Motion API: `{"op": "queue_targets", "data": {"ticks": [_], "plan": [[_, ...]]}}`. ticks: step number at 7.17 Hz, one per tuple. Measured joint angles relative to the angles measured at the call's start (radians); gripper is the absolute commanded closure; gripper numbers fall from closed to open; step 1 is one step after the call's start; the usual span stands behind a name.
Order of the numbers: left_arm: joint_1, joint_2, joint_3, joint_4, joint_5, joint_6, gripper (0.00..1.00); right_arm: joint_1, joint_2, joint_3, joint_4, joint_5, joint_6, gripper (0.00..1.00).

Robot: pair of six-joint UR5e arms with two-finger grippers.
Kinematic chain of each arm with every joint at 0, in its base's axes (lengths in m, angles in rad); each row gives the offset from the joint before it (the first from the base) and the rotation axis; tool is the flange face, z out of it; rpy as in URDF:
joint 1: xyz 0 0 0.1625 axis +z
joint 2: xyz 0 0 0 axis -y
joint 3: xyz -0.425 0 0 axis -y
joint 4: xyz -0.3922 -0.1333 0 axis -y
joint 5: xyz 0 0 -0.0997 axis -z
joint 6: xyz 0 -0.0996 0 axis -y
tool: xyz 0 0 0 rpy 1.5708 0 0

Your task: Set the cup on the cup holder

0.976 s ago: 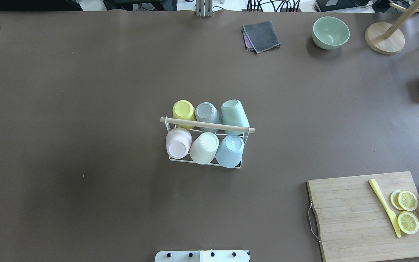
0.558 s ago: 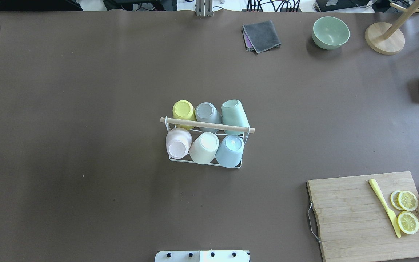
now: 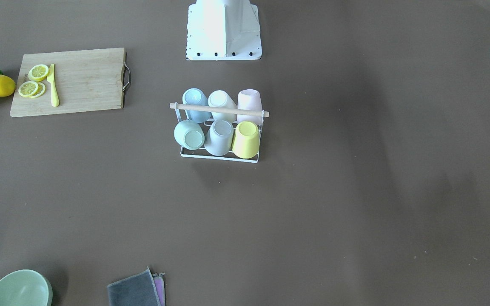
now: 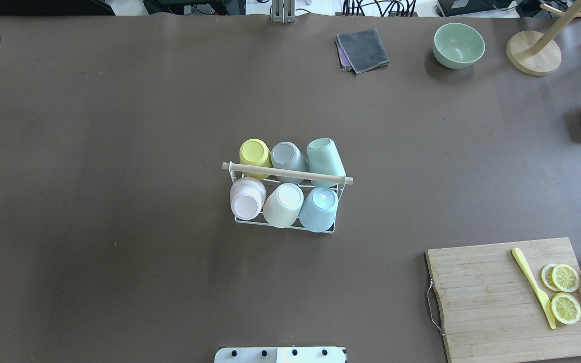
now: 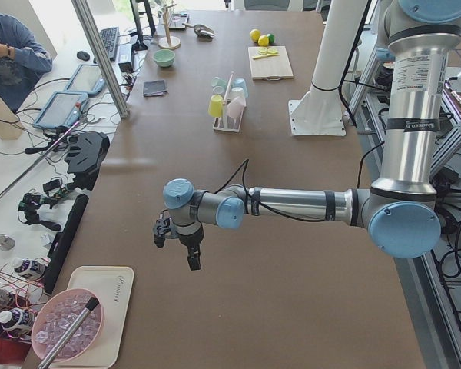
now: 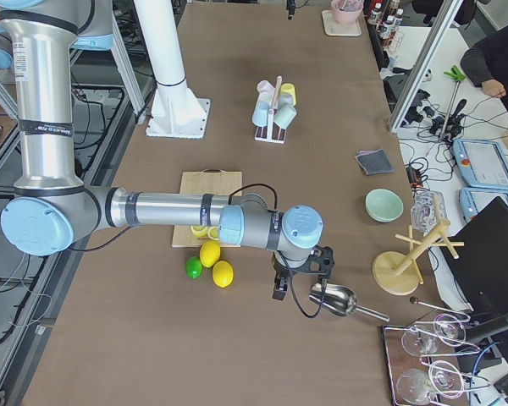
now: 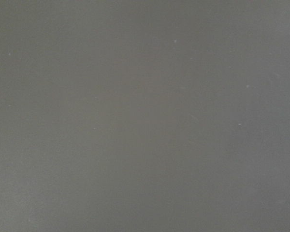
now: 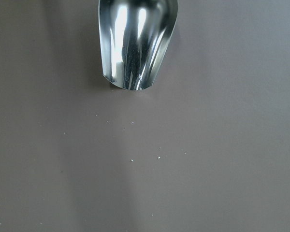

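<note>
At centre of brown bench (image 4: 119, 151), white wire cup holder with light wooden top rod (image 4: 290, 173) has upturned pastel cups (image 4: 284, 203) on all six prongs, placing looks done; left pincer (image 5: 194, 264) and right pincer (image 6: 278, 292) hang at opposite ends, both open and empty, next probably just park

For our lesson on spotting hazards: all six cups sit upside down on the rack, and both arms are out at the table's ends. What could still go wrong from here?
1. The mint cup seems to lean outward more than its neighbours on the cup holder, so a jolt to the table might tip it off.
2. The right hand hangs close beside the metal scoop, so a careless next move could knock it.
</note>
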Motion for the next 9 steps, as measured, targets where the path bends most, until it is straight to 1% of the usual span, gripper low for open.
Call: {"op": "queue_targets", "data": {"ticks": [2, 4, 6, 9], "plan": [[-0.073, 0.021, -0.022, -0.002, -0.011, 0.009, 0.01, 0.002, 0.01, 0.008, 0.0, -0.029, 0.003, 0.0], [-0.132, 0.058, -0.046, -0.007, -0.063, 0.068, 0.01, 0.003, 0.003, 0.01, 0.0, -0.038, 0.003, 0.0], [-0.152, 0.069, -0.066, -0.003, -0.084, 0.099, 0.01, 0.004, -0.005, 0.01, 0.0, -0.037, 0.002, 0.0], [-0.16, 0.071, -0.083, 0.0, -0.091, 0.096, 0.01, 0.005, -0.006, 0.009, 0.0, -0.038, -0.003, 0.0]]}}
